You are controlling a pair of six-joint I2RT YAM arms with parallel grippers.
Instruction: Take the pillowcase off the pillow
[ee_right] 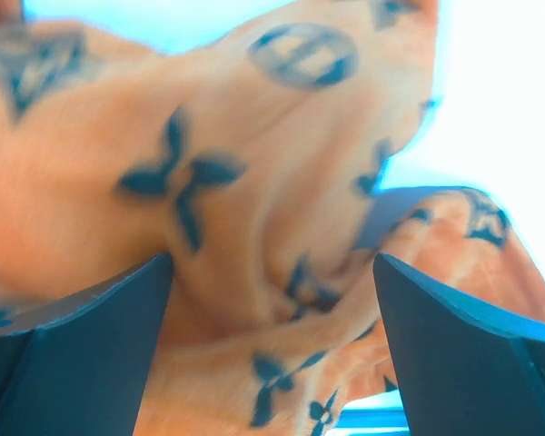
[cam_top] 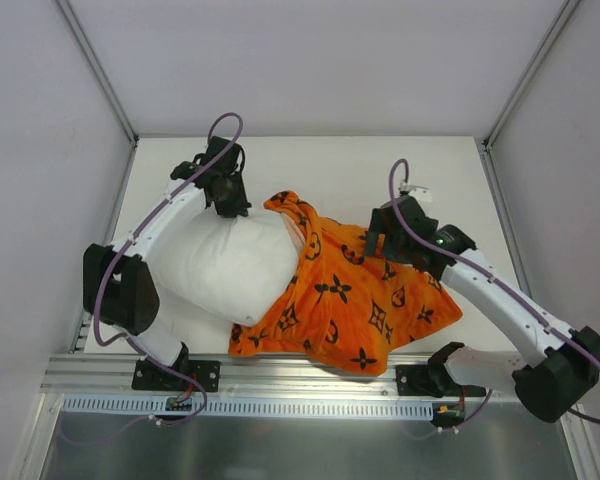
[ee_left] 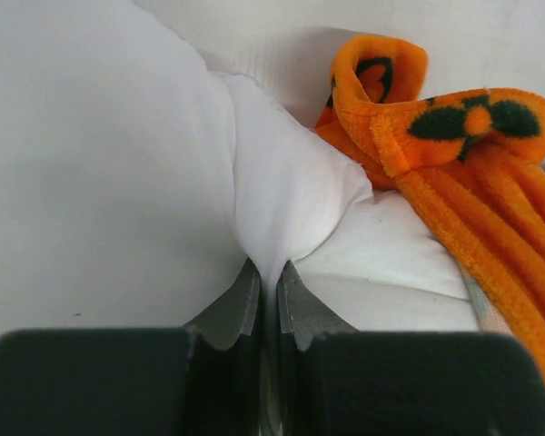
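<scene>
The white pillow lies at centre left, its left half bare. The orange pillowcase with black motifs covers its right half and bunches at the back edge. My left gripper is shut on a pinched fold of the pillow's white fabric near its far corner, with the pillowcase's rolled hem just to the right. My right gripper is open over the pillowcase, its fingers spread wide on either side of a raised orange fold.
White walls enclose the table on three sides. A metal rail runs along the near edge with both arm bases. Purple cables loop over each arm.
</scene>
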